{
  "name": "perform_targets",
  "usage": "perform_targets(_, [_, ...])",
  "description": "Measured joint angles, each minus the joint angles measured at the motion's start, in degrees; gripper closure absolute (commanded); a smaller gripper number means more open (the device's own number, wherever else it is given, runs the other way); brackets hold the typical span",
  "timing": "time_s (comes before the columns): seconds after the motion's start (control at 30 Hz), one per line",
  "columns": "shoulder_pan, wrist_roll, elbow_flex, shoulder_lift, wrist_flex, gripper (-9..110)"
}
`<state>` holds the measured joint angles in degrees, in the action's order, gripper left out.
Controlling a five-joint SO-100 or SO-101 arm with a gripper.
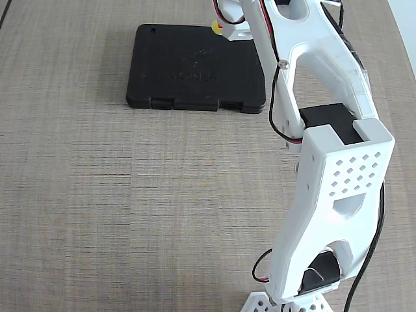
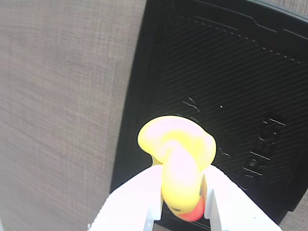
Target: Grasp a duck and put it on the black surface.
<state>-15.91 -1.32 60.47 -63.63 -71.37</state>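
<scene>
In the wrist view my gripper (image 2: pixel 180 185) is shut on the small yellow duck (image 2: pixel 178 154), whose red-orange beak shows low between the white fingers (image 2: pixel 142 197). The duck hangs over the black surface (image 2: pixel 231 82), above its edge next to the bare table. In the fixed view the black surface (image 1: pixel 195 68) lies at the far middle of the table, and only a sliver of the duck (image 1: pixel 216 27) shows at the slab's far right corner beside my gripper (image 1: pixel 229 27), mostly hidden by the white arm. I cannot tell whether the duck touches the slab.
The white arm (image 1: pixel 325 149) rises from its base (image 1: pixel 286 302) at the near right and reaches to the far edge, with red and black wires along it. The wood-grain table (image 1: pixel 97 195) stretches left of the arm and in front of the slab.
</scene>
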Motion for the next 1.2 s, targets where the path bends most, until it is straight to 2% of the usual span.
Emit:
perform_targets(0.2, [-4.9,0.0,6.6,0.0,4.7,102])
perform_targets(0.7, [-4.6,-0.5,16.3,0.0,16.5,101])
perform_targets(1.03, [-4.6,-0.5,18.2,0.0,18.5,80])
perform_targets(1.2, [-4.5,-0.5,18.3,0.0,18.5,79])
